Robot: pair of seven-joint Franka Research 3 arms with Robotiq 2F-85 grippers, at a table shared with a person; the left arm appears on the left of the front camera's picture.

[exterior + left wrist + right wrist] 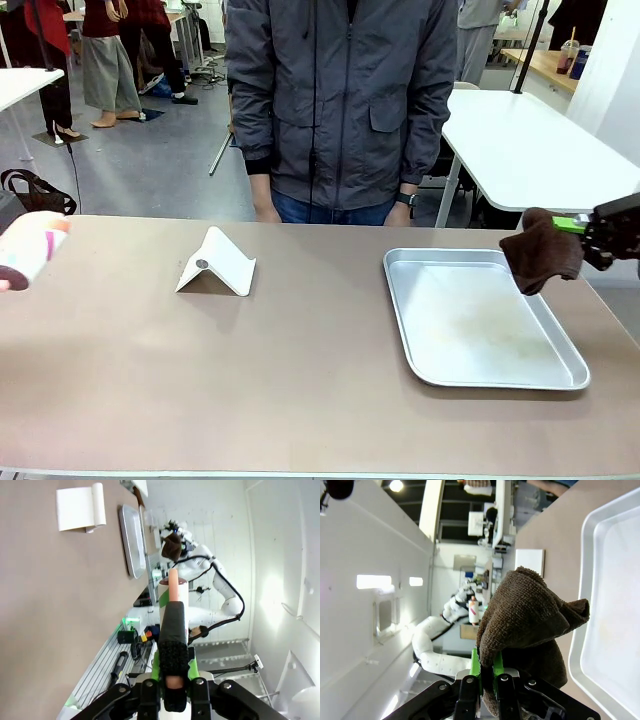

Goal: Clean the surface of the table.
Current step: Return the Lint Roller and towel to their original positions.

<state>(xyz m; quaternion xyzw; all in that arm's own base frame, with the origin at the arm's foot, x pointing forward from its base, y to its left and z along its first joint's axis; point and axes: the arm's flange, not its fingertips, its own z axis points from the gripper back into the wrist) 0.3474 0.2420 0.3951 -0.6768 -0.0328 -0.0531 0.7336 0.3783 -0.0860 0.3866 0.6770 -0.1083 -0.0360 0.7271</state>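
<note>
Front view: the table (300,370) is filling the frame, beige-brown top, a person (340,100) in a grey jacket standing at the far edge; the right gripper (590,232) is coming in from the right edge, its fingers clamping a brown cloth (542,250) that is hanging above the far right corner of the metal tray (480,320); the tray is lying flat on the right half of the table; a white folded stand (217,262) is sitting left of centre, well apart from the tray; at the left edge a white and pink bottle (30,250) is showing blurred, above the table. Left wrist view: the left gripper (172,630) is gripping that bottle (173,592), fingers closed on it. Right wrist view: the right gripper's green pads (476,662) are pinching the cloth (525,615), bunched and drooping, beside the tray (605,605).
</note>
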